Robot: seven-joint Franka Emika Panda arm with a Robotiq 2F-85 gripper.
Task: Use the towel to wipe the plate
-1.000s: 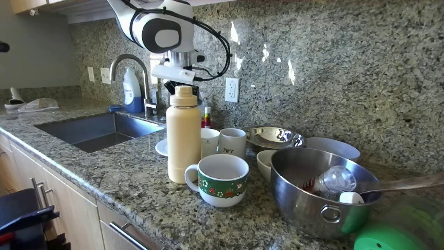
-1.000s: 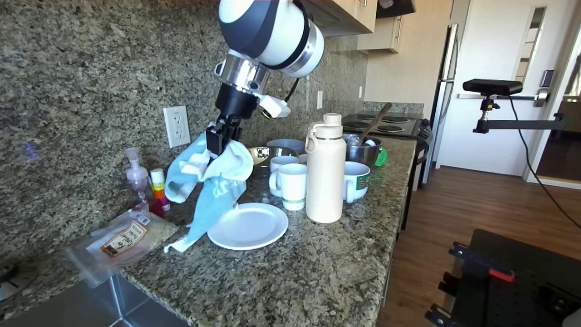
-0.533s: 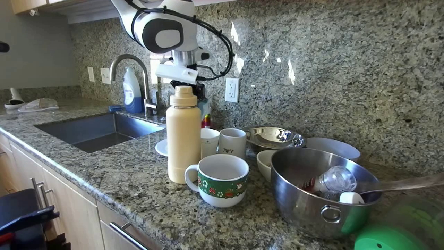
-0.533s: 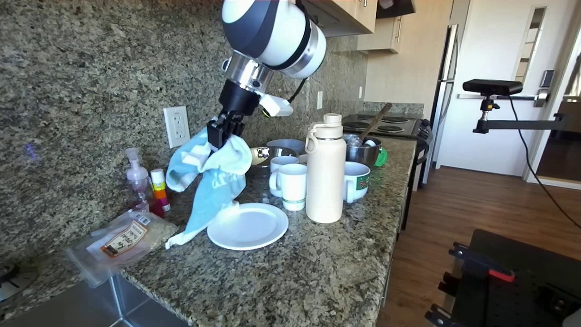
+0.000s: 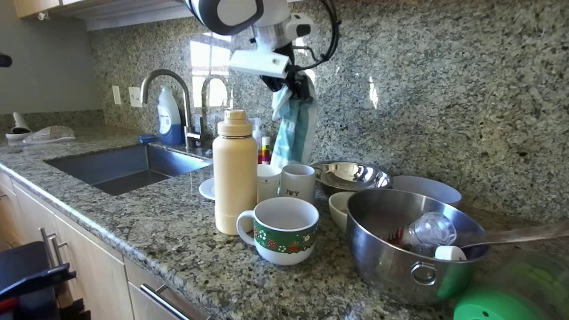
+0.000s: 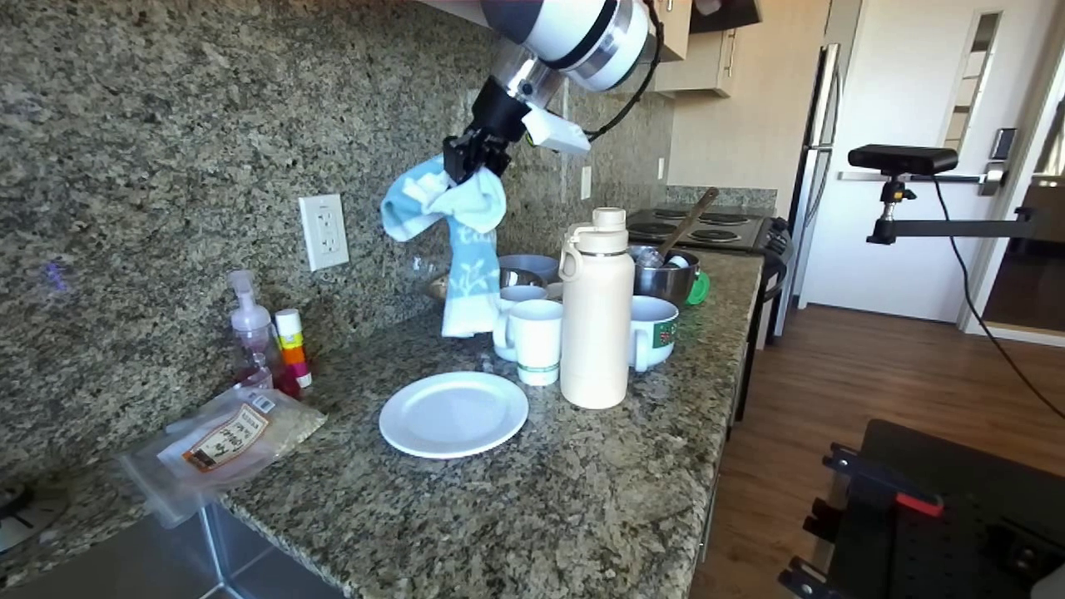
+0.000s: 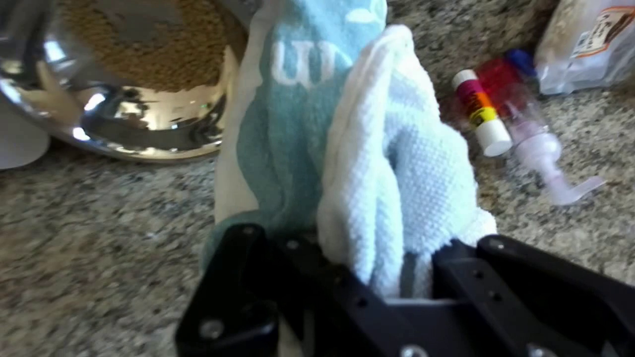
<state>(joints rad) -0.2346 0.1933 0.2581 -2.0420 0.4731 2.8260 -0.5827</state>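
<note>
"Two black fingers (image 7: 461,270) fill the bottom of the wrist view. What have they got?"

"A light-blue and white cloth towel with pale lettering (image 6: 474,274). They're clamped around a bunched part of it."

"And the rest of it?"

"Draped down through the air above the speckled stone table (image 6: 566,507). One long end hangs low by the cups; whether it touches any of them, I can't tell."

"Where's the plate?"

"The round white plate (image 6: 453,416) lies flat on the table, lower than the towel and apart from it. In an exterior view only its edge shows past the tall cream bottle (image 5: 235,178), which stands upright."

"Anything near the plate?"

"A white cup with a green stripe (image 6: 537,345), upright, just beside the bottle."

"And over by the wall?"

"A striped tube with a white cap (image 6: 294,345), next to a clear bottle with a pale pump (image 6: 251,329). The wrist view also has a shiny metal bowl (image 7: 188,114) with tan grains (image 7: 149,74) in it."
</note>
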